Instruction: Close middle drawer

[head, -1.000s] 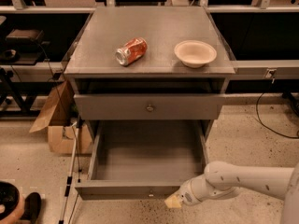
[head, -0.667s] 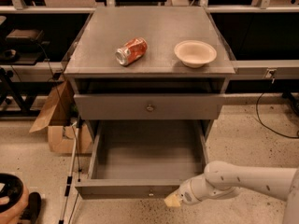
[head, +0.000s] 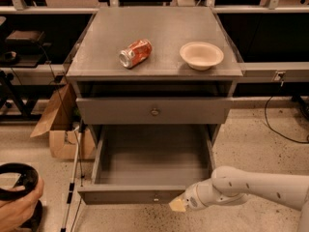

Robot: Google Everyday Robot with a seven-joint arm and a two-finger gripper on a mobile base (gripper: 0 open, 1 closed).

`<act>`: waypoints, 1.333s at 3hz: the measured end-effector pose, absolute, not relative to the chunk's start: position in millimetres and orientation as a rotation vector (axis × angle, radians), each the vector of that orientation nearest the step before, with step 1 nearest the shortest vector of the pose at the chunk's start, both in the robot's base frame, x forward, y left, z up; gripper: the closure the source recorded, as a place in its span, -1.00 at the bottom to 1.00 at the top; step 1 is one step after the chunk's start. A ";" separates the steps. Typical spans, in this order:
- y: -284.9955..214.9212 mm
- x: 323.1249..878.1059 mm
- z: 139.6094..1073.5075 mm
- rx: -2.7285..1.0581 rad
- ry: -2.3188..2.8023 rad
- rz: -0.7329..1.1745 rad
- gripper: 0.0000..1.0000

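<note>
white arm (head: pixel 260 186) extended low from the right, gripper (head: pixel 177 205) seemingly pressed to the pulled-out grey middle drawer (head: pixel 125 195); grip state cannot be told.

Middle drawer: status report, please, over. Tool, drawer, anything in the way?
Tool at the middle drawer front, right of its knob. Drawer pulled out, not yet closed. No obstruction seen in its path.

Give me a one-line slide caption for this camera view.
Gripper at the front of the pulled-out, empty middle drawer; a tipped can and a bowl sit on the cabinet.
</note>
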State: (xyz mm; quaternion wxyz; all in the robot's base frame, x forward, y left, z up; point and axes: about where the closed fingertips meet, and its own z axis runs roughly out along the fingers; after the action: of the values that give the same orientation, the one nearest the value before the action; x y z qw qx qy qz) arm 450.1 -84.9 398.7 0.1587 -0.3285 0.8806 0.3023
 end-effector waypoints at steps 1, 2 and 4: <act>-83.8 455.5 402.2 -0.926 2.506 0.854 1.00; -80.8 474.2 410.3 -0.897 2.486 0.824 1.00; -78.3 485.9 416.6 -0.871 2.471 0.797 1.00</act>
State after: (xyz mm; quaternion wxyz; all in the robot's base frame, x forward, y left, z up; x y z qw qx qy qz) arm 485.9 -78.3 416.6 0.2000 -0.3115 0.8841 0.2851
